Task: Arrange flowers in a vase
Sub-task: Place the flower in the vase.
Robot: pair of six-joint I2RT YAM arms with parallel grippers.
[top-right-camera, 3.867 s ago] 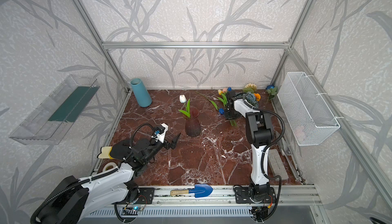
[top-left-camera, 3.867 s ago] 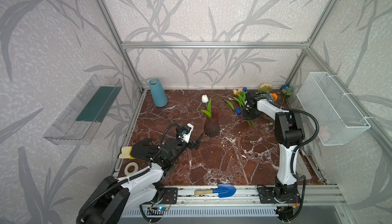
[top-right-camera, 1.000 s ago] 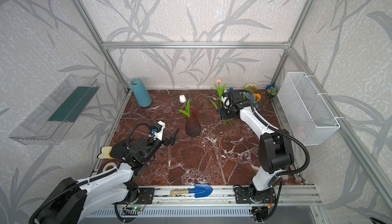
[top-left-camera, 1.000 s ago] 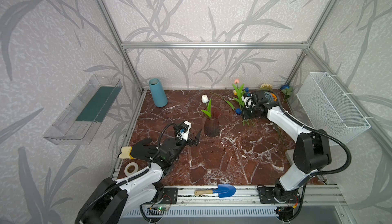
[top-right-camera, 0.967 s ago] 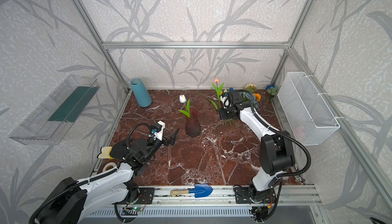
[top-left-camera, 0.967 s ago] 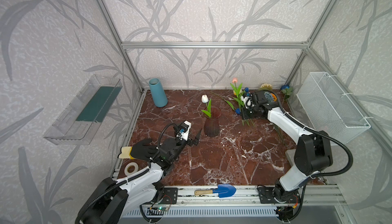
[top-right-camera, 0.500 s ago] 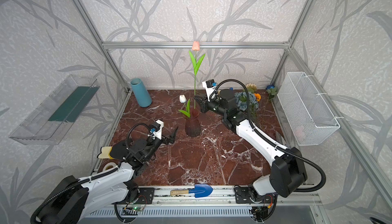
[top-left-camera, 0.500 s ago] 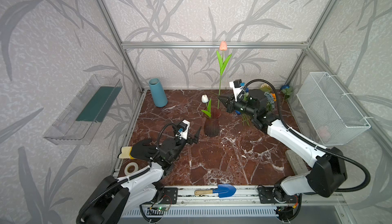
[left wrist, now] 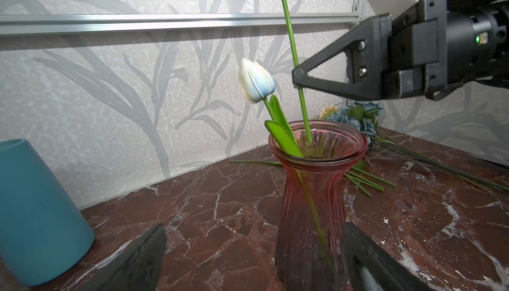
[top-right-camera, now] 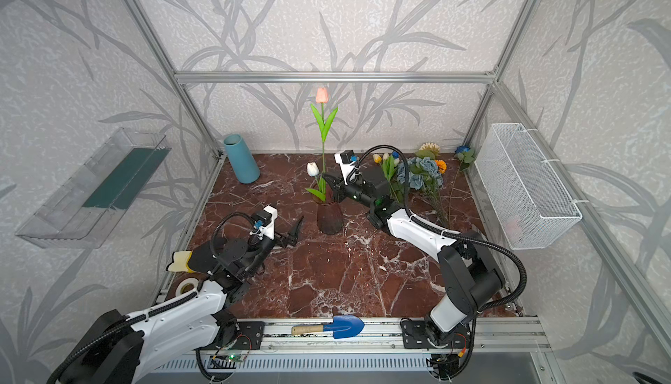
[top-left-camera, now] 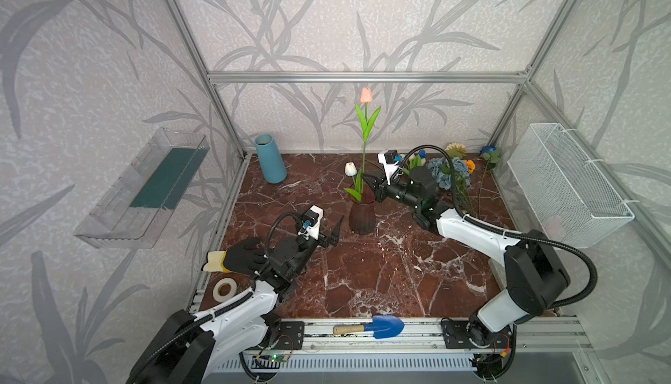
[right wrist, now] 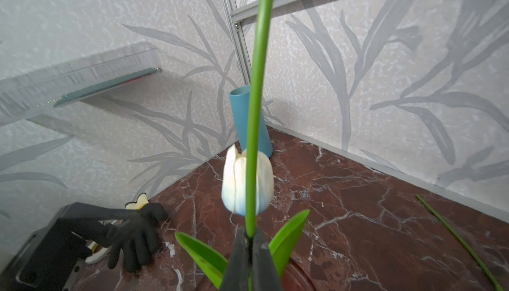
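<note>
Pink tulip (top-left-camera: pixel 366 96) in right tool (top-left-camera: pixel 366 178)

I see the vase (top-left-camera: pixel 362 215) standing mid-table (top-left-camera: pixel 363 276), a short tulip (top-left-camera: pixel 350 169) and a taller tulip (top-left-camera: pixel 364 135) both in its mouth; loose flowers (top-left-camera: pixel 450 177) lie behind-right, a second vase (top-left-camera: pixel 270 160) behind-left.

Both top views: high at 6 o'clock, far, tilted toward 12, sharing the whole marble table (top-left-camera: pixel 363 273). Left wrist: low, close, facing 1 o'clock. Right wrist: closer, facing 10; both show the white tulip (right wrist: pixel 237 185).
</note>
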